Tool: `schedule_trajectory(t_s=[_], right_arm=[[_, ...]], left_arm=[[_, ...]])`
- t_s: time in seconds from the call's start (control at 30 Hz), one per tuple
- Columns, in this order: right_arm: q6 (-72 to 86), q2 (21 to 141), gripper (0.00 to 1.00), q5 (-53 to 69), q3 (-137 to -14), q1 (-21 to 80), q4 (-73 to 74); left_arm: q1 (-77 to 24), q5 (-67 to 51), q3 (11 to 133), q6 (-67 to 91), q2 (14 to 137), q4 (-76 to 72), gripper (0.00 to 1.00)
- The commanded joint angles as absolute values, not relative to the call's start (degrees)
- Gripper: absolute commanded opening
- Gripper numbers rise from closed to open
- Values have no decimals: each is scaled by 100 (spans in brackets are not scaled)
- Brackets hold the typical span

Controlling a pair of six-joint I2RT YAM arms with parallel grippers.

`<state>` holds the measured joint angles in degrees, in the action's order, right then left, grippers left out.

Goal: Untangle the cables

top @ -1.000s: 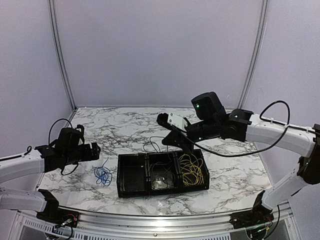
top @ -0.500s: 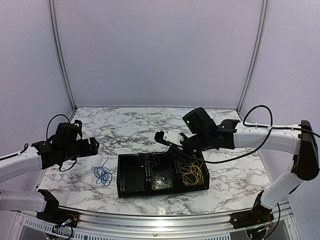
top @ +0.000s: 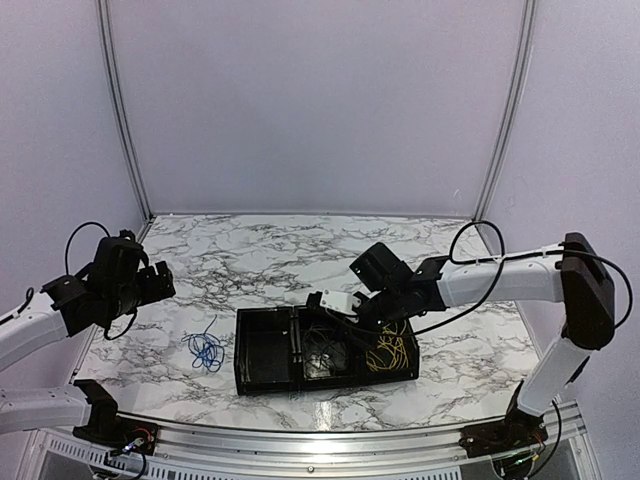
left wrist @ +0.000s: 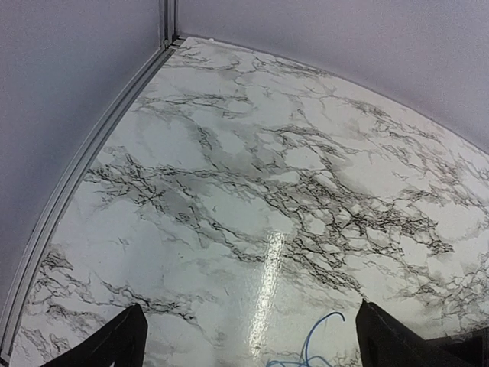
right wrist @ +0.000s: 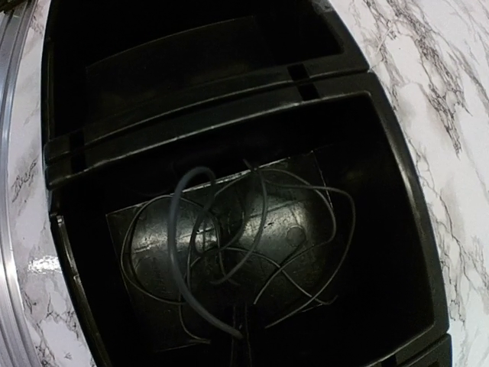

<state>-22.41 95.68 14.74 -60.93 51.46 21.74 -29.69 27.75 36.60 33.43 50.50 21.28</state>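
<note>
Black tray [top: 265, 352], centre frame: right gripper [right wrist: 238, 342] shut empty above the dark cable [right wrist: 176, 245] in its middle compartment. Left gripper [top: 158, 283], far left, released.

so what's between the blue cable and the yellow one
Top view: after the blue cable comes a strip of table, then the tray's left and middle compartments. The middle holds the dark cable, right gripper shut empty above it, then the yellow cable.

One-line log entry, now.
left jaws open | right jaws shut empty above dark cable, tray middle compartment | yellow cable: right compartment | blue cable: table
</note>
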Motion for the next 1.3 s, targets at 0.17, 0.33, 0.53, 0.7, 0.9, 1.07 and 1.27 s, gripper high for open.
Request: schedule_trajectory(t_s=[0.17,0.33,0.53,0.7,0.9,1.07,1.27], right_arm=[[-2562,9493,41,1172,-6954,5124,2813],[-2894,8974,56,1132,-7125,5110,3514],[-2867,8352,61,1252,-7110,5112,3412],[-2921,8158,61,1317,-7190,5111,3324],[-3054,8000,61,1194,-7258,5116,3184],[-3114,7831,61,1177,-7174,5112,3133],[-3160,7627,62,1169,-6941,5110,3103]], left_arm=[[-2953,1888,3428,2820,4668,2207,88],[-2953,811,3344,3245,4976,2289,69],[-2962,204,3275,3528,5447,2078,62],[-2962,98,3890,2949,6436,2122,57],[-2962,247,4678,2402,7816,2358,54],[-2962,64,5134,2141,8734,2564,50],[-2962,122,5437,2238,9229,2566,42]])
